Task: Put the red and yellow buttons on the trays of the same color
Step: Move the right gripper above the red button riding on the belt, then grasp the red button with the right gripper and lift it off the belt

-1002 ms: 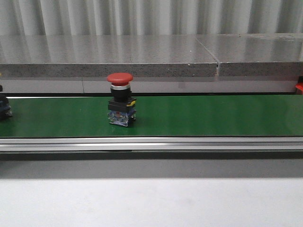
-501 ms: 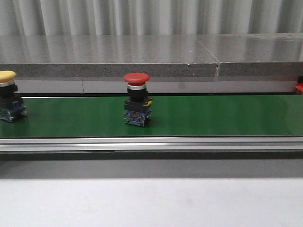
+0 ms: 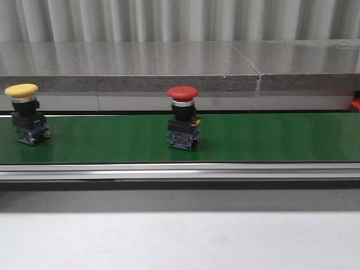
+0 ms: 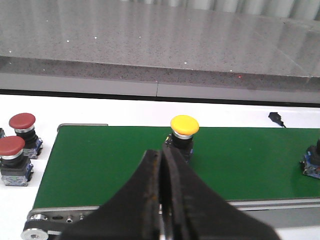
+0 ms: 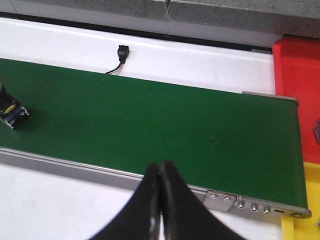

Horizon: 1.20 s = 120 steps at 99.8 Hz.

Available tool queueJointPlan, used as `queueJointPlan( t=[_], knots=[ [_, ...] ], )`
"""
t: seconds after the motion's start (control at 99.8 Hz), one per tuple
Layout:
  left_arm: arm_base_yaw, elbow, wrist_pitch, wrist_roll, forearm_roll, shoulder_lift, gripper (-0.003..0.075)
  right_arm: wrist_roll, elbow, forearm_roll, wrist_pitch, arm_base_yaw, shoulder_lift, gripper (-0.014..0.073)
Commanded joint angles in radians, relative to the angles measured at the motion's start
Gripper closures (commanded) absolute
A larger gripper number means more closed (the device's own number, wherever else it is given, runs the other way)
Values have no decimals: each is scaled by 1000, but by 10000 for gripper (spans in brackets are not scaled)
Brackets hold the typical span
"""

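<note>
The red button point(image 3: 183, 117) stands upright near the middle of the green conveyor belt point(image 3: 270, 138), and the yellow button point(image 3: 25, 114) stands well apart toward its left end. Both the left gripper point(image 4: 164, 165) and the right gripper point(image 5: 160, 172) hover with jaws pressed together, holding nothing.

Left gripper point(image 4: 164, 172): black, curved fingers pressed together, tips meeting in a thin seam, nothing between them.
Right gripper point(image 5: 160, 172): black fingers likewise closed tip to tip, empty.
Arms: neither shows in the front view.
</note>
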Motion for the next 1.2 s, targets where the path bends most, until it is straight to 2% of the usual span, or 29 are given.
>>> queueJointPlan(
  t=[0.0,0.06,0.13,0.18,0.231,0.261,0.351,0.471,0.702,0.922,1.193],
  knots=[
    [-5,-27,-82,2,-2,9,741,-8,-25,7,-70,2,-7,597],
    [-5,-27,-82,2,-2,9,741,-8,-25,7,-70,2,-7,493],
    [-5,-27,-82,2,-2,9,741,-8,-25,8,-70,2,-7,298],
    [-5,-27,-82,2,-2,9,741,-8,-25,24,-70,2,-7,120],
    [-5,-27,-82,2,-2,9,741,-8,-25,50,-70,2,-7,-15],
    [-5,-27,-82,2,-2,9,741,-8,-25,63,-73,2,-6,-66],
    [-5,-27,-82,2,-2,9,741,-8,-25,95,-85,2,6,-27],
    [-5,-27,-82,2,-2,9,741,-41,-31,111,-84,20,58,-19],
    [-5,-27,-82,2,-2,9,741,-128,-100,118,-74,181,244,-19],
    [-5,-27,-82,2,-2,9,741,-135,-183,118,-78,309,470,-19],
    [-5,-27,-82,2,-2,9,741,-151,-297,118,-129,407,684,-19]
  ],
)
